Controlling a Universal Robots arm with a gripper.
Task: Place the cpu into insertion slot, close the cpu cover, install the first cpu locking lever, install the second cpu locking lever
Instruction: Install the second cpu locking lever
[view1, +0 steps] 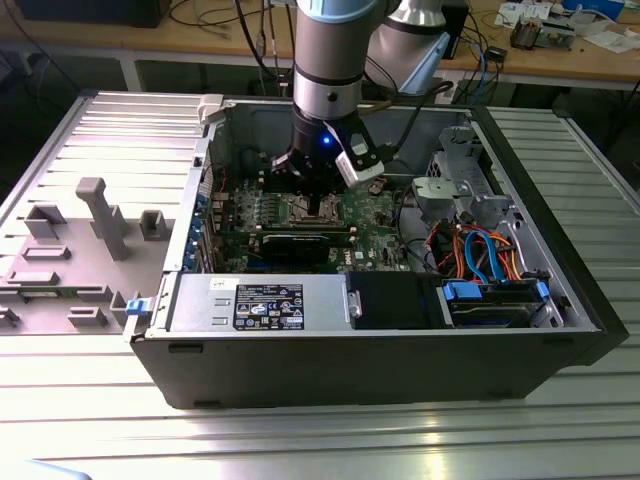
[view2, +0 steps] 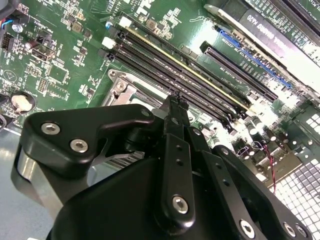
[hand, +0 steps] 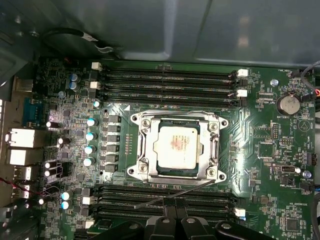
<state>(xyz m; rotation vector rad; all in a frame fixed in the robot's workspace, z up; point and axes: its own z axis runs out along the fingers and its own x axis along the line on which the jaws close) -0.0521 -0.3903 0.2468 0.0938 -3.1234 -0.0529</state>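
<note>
Silver-topped cpu (hand: 175, 146) sits under the closed cover (hand: 214, 145), memory slots (hand: 165, 80) at 12 and 6 o'clock, beneath the clenched gripper (view2: 176, 102).

Exterior view high, far; wrist views close over motherboard (hand: 280, 165).

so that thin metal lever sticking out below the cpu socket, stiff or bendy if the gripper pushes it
The lever looks like a thin bare wire rod, so probably springy rather than rigid. Its smooth metal could slip off the gripper. It lies across the memory slots, so a slip might scrape them.
</note>
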